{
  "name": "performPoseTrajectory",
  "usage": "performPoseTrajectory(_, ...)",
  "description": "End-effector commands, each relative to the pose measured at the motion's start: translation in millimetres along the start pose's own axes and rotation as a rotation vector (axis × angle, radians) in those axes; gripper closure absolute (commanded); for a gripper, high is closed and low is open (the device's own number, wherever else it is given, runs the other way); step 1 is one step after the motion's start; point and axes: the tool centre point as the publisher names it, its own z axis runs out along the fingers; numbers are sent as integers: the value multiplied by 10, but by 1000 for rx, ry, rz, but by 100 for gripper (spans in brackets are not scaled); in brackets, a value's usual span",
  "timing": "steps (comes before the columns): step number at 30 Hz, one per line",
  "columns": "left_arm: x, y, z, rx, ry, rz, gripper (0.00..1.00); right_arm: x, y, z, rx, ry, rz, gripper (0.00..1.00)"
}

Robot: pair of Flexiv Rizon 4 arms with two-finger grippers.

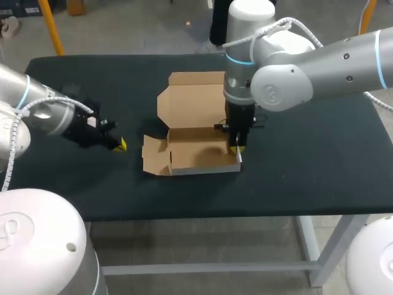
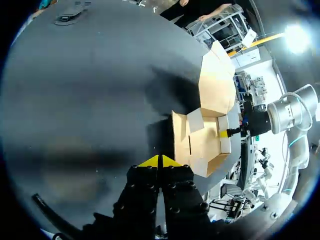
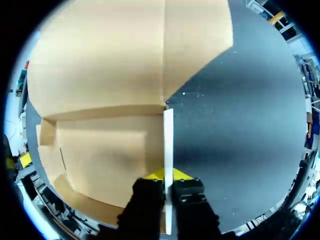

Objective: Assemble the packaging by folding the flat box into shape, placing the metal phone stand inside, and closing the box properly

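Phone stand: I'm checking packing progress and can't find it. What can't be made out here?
- No phone stand identifiable: a dark shape far across the table, left wrist view, is too small and dim.
- Right inner corner of the box, head view: hidden behind the right end effector.
- The lid, right wrist view: cut off at the picture's edge.

Light prob. overhead, even; soft shadows on table (image 1: 307, 172) by box (image 1: 196, 104); strong glare in left wrist view.

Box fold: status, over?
Right gripper shut on side wall of box. Left gripper shut, empty, apart from box. Lid open, nothing inside. No obstruction seen.
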Motion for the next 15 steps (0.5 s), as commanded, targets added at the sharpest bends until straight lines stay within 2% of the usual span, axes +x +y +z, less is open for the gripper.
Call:
performPoseTrajectory(1, -79, -13, 121, -3, 58, 5, 100, 8, 8, 1, 4, -2, -1, 100)
performPoseTrajectory(15, -136, 20, 300, -36, 124, 22, 100, 8, 8, 1, 4, -2, -1, 100)
